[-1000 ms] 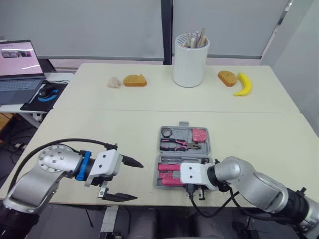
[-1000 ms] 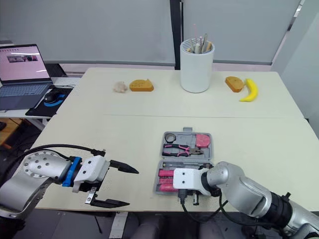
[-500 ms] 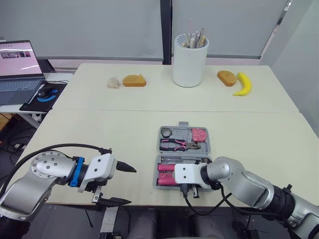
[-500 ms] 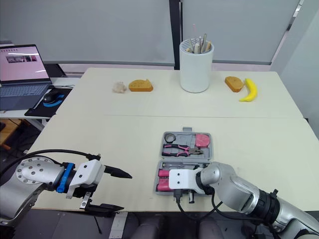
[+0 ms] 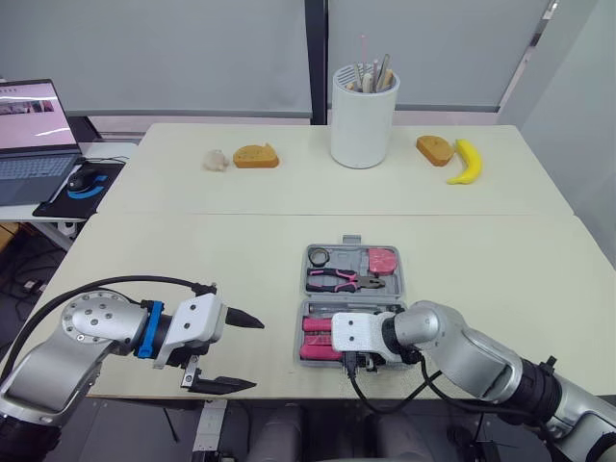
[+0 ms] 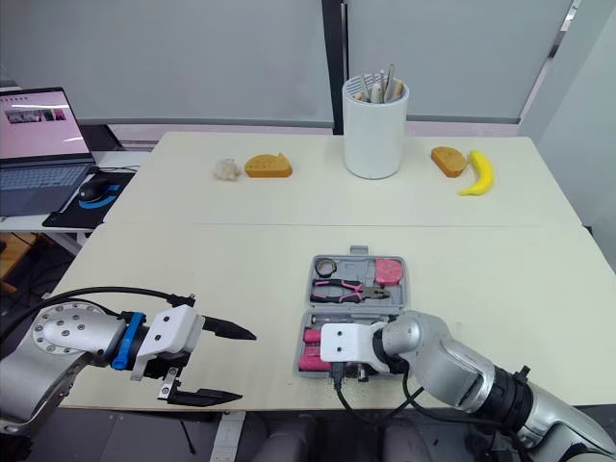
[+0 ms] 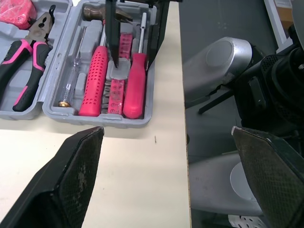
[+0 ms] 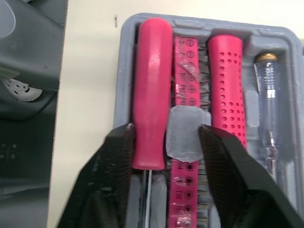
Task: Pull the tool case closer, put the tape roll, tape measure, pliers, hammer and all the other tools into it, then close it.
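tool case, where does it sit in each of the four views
Left eye view: tool case lies open, near centre of the table.
Right eye view: same place.
Left wrist view: both halves seen from the side, grey wall nearest.
Right wrist view: near half close up, rim.
Shared landmark: the pink handles in its near half.
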Motion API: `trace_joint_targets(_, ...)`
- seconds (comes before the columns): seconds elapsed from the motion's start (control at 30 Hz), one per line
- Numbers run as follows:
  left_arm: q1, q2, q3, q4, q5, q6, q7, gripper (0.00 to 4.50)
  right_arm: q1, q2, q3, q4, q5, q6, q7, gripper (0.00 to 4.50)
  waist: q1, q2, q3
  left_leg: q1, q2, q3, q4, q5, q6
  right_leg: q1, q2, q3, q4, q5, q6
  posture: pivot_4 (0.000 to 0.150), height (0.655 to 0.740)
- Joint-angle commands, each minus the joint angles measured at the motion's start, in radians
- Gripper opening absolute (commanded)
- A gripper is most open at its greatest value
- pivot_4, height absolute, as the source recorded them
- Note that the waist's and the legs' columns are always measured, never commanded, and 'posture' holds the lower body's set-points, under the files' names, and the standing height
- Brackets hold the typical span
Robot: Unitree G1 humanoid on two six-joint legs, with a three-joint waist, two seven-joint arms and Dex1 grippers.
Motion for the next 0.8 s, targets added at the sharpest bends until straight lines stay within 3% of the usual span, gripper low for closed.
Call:
trace_joint_targets(0.03,-0.022,-0.014,-0.011,-0.008,0.012,-0.019,0.006,4.5,0.026,-0.016,-0.053,-0.059,0.036,-0.004,0.019,2.65,0.0,0.0,0.0,0.0,0.0,0.0,0.0,0.0,0.0,0.0,0.0,0.0,0.0,0.0,0.0,0.15,0.74)
trace_joint_targets(0.3,-0.078,-0.058,-0.048,0.045,0.043,-0.06,-0.001,4.5,0.068,-0.045,-0.179,-0.091,0.1,-0.079,0.026,2.65,0.0,0.0,0.0,0.0,0.0,0.0,0.0,0.0,0.0,0.0,0.0,0.0,0.0,0.0,0.0,0.15,0.74)
trace_joint_targets(0.43,-0.093,-0.064,-0.051,0.047,0.043,-0.058,-0.001,4.5,0.102,-0.053,-0.172,-0.065,0.085,-0.126,0.015,1.93,0.0,0.0,0.0,0.0,0.0,0.0,0.0,0.0,0.0,0.0,0.0,0.0,0.0,0.0,0.0,0.15,0.74)
trace_joint_targets(0.67,-0.078,-0.055,-0.041,0.048,0.042,-0.069,-0.011,4.5,0.131,-0.037,-0.159,-0.04,0.066,-0.153,0.0,0.07,0.0,0.0,0.0,0.0,0.0,0.0,0.0,0.0,0.0,0.0,0.0,0.0,0.0,0.0,0.0,0.15,0.74)
trace_joint_targets(0.8,-0.092,-0.059,-0.051,0.064,0.05,-0.074,-0.01,4.5,0.143,-0.03,-0.154,-0.007,0.05,-0.177,-0.003,0.01,0.0,0.0,0.0,0.0,0.0,0.0,0.0,0.0,0.0,0.0,0.0,0.0,0.0,0.0,0.0,0.15,0.74)
